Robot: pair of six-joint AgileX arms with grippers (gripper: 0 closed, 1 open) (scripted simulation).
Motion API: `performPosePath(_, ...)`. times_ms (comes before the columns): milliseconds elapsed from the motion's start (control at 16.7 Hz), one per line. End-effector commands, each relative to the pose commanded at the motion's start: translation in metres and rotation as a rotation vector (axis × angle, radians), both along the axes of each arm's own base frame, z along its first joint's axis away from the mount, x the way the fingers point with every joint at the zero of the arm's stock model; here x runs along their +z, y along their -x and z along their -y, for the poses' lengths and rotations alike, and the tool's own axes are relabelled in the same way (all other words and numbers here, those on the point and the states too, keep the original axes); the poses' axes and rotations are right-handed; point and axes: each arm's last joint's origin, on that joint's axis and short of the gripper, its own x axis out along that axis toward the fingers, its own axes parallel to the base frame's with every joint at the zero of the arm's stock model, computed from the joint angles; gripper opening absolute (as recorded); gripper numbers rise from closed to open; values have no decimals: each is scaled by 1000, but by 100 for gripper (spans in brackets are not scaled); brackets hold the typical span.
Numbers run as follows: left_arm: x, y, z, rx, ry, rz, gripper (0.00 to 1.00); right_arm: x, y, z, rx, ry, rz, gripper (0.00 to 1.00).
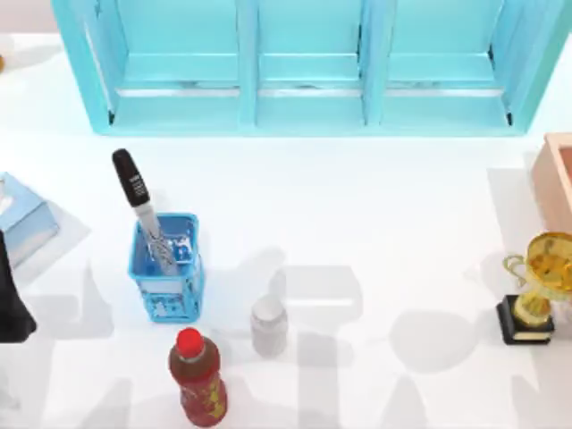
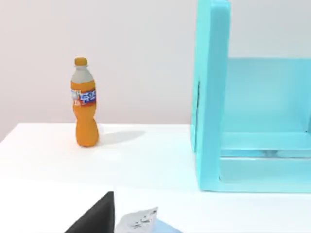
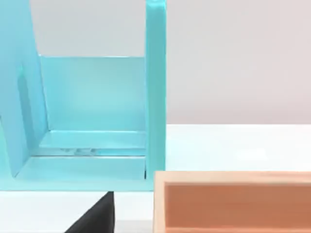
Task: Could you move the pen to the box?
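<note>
White table [image 1: 375,223], broad open middle between pen [image 1: 143,210] in blue basket [image 1: 170,277] and right-edge box [image 1: 556,179]; claw states indiscernible.

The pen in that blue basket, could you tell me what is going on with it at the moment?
Nothing is handling it yet. The pen stands tilted in the small blue mesh basket on the table's left half, cap up. The box sits at the right edge, behind the trophy. My left arm is parked at the left edge, beside the tissue box. The move has not started.
</note>
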Motion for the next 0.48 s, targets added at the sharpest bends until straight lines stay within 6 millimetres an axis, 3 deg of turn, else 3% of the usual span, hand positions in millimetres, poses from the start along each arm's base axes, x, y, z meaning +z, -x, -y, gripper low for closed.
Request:
performPosePath(240,0,0,0,0,0,0,100,7,0,-3,25,-3,-2,100)
performPosePath(480,0,0,0,0,0,0,100,40,-9,-17,141,-22,-34,100)
